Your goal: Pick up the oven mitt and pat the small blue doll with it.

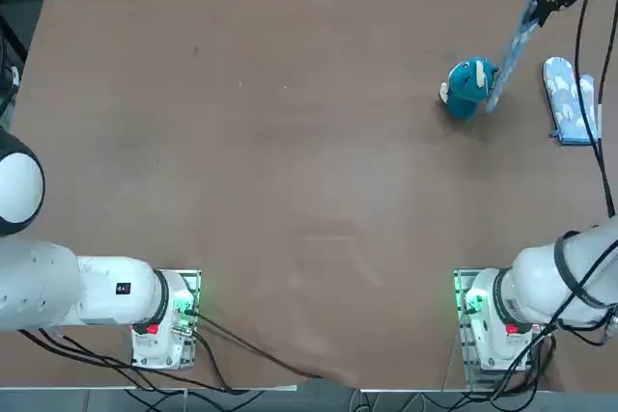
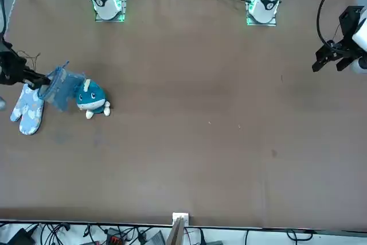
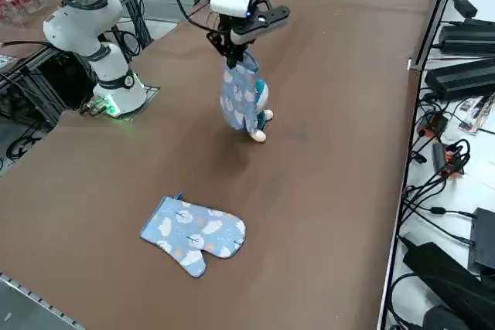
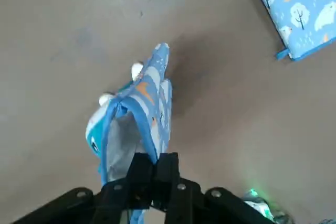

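My right gripper (image 3: 232,53) is shut on the cuff of a light-blue oven mitt (image 3: 240,98) with white prints, which hangs down from the fingers (image 4: 152,174). The mitt (image 1: 510,50) dangles right beside the small blue doll (image 1: 468,87), a teal plush with a cream patch, lying on the brown table far right. In the front view the mitt (image 2: 60,87) reaches the doll (image 2: 90,98) at its side. In the right side view the mitt covers most of the doll, only its feet (image 3: 261,125) and part of its body showing. In the wrist view the mitt (image 4: 149,103) hides part of the doll.
A second, alike mitt (image 1: 570,98) lies flat on the table (image 1: 290,190) to the right of the doll, near the right edge; it is also seen in the side view (image 3: 193,231). Cables and equipment line the table's far and right edges.
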